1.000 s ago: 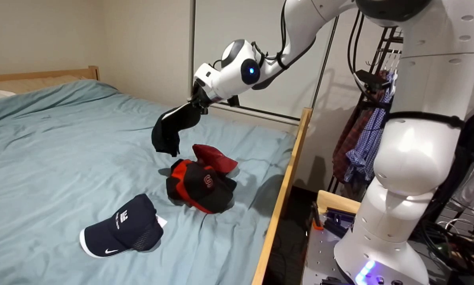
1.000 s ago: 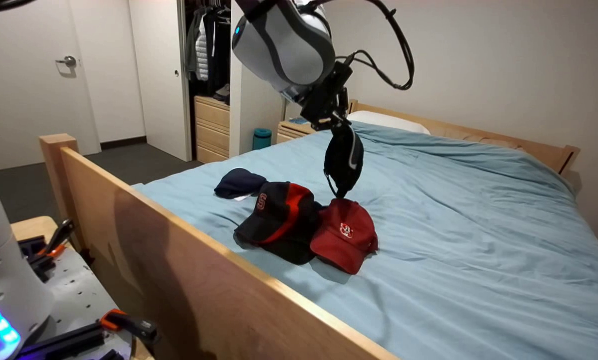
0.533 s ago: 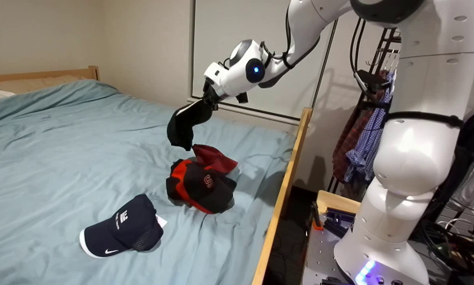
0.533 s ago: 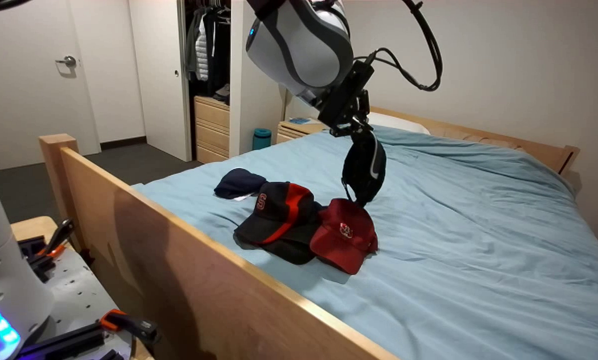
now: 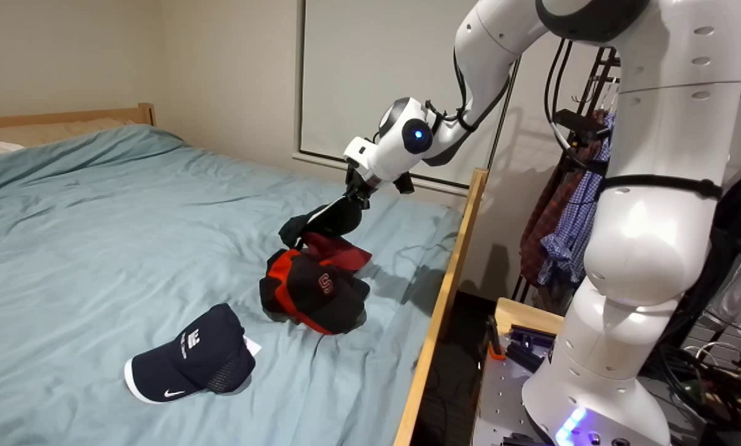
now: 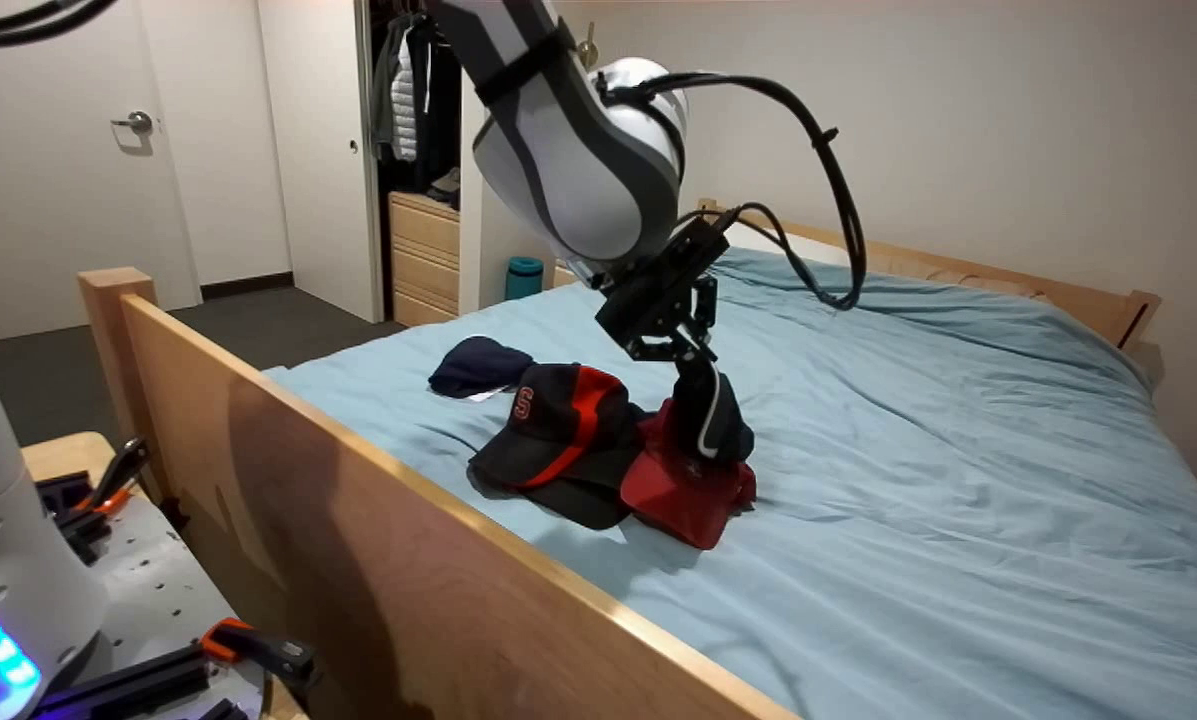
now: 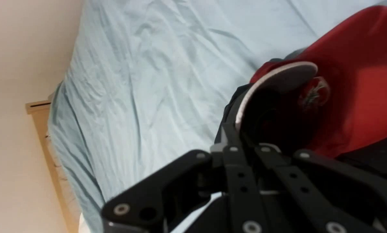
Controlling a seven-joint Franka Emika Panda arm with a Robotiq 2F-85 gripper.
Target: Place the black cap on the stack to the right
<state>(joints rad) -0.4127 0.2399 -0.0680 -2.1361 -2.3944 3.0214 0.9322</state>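
My gripper (image 5: 358, 197) is shut on the black cap (image 5: 339, 218) by its light-edged rim, also seen in an exterior view (image 6: 726, 418). The cap hangs tilted over the red cap (image 5: 339, 253) and seems to touch it. The red cap is part of the stack, beside a black cap with a red stripe and an S (image 5: 311, 294); both show in an exterior view (image 6: 683, 500), (image 6: 558, 425). In the wrist view, the gripper's fingers (image 7: 237, 137) are close together on the held cap (image 7: 290, 77), with the red cap (image 7: 368, 81) right behind it.
A dark navy cap with a white logo (image 5: 206, 353) lies apart on the blue bedsheet (image 5: 129, 260). The wooden footboard (image 5: 444, 297) stands between the bed and the robot base. A wall and window blind (image 5: 401, 74) lie behind the arm.
My gripper has moved toward the footboard side and then down. The black cap hung free above the bed and now rests against or just over the red cap. The other caps have not moved.
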